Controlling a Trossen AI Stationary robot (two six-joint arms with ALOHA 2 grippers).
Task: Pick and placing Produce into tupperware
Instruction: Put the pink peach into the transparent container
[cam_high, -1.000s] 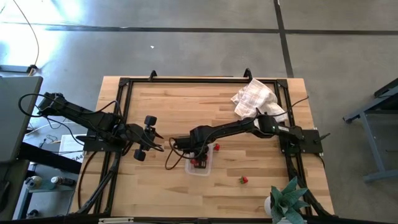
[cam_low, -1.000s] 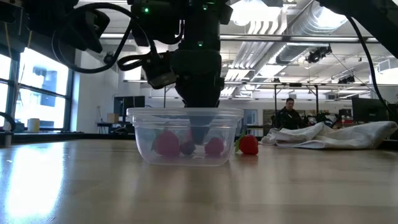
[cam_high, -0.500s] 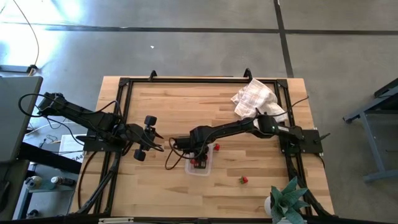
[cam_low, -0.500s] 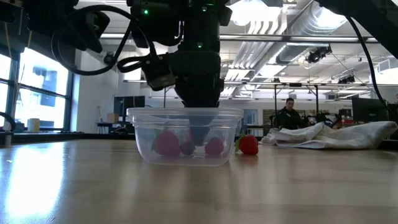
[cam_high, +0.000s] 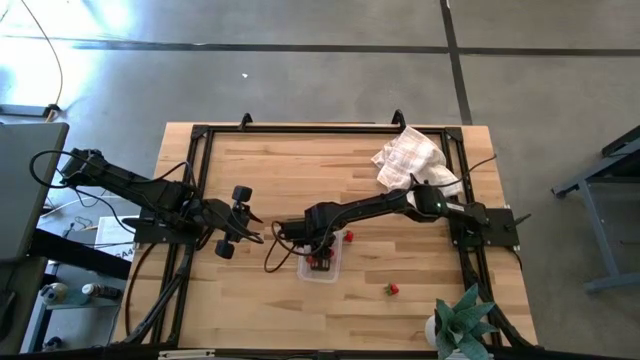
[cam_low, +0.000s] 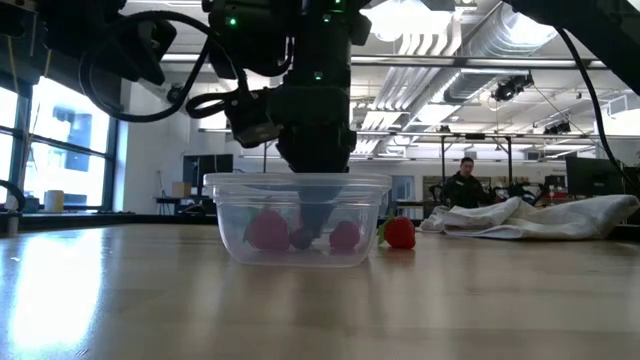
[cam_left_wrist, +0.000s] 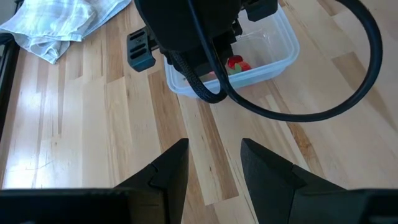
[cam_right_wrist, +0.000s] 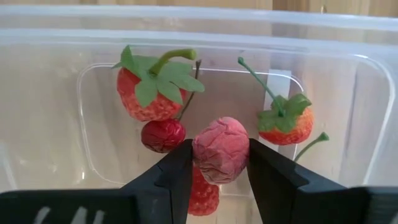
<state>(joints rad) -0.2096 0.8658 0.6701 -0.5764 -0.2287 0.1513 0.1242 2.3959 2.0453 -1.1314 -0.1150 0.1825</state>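
The clear tupperware (cam_high: 322, 264) sits mid-table, near the front edge. My right gripper (cam_right_wrist: 219, 163) reaches down into it (cam_low: 316, 218) and is shut on a wrinkled pink-red berry (cam_right_wrist: 221, 148). On the container floor lie two strawberries with green tops (cam_right_wrist: 148, 93) (cam_right_wrist: 287, 126), a dark cherry (cam_right_wrist: 163, 135) and another red piece (cam_right_wrist: 203, 194). Two red pieces rest on the table outside, one beside the container's far right corner (cam_high: 348, 237) (cam_low: 399, 233) and one toward the front right (cam_high: 391, 289). My left gripper (cam_high: 245, 232) waits open to the left of the container (cam_left_wrist: 214, 163). My right gripper pinches the wrinkled pink-red berry (cam_right_wrist: 221, 140) between its two fingers, one on either side. The fingers (cam_right_wrist: 180, 171) come from above, pointing down into the tupperware. The berry sits between them over the other pieces; whether it touches the floor I cannot tell.
A white checked cloth (cam_high: 412, 158) lies crumpled at the far right corner. A potted plant (cam_high: 462, 320) stands at the front right edge. A black frame (cam_high: 205, 140) runs around the tabletop. Bare wood lies left of and behind the container. A person (cam_low: 463, 185) sits in the room beyond.
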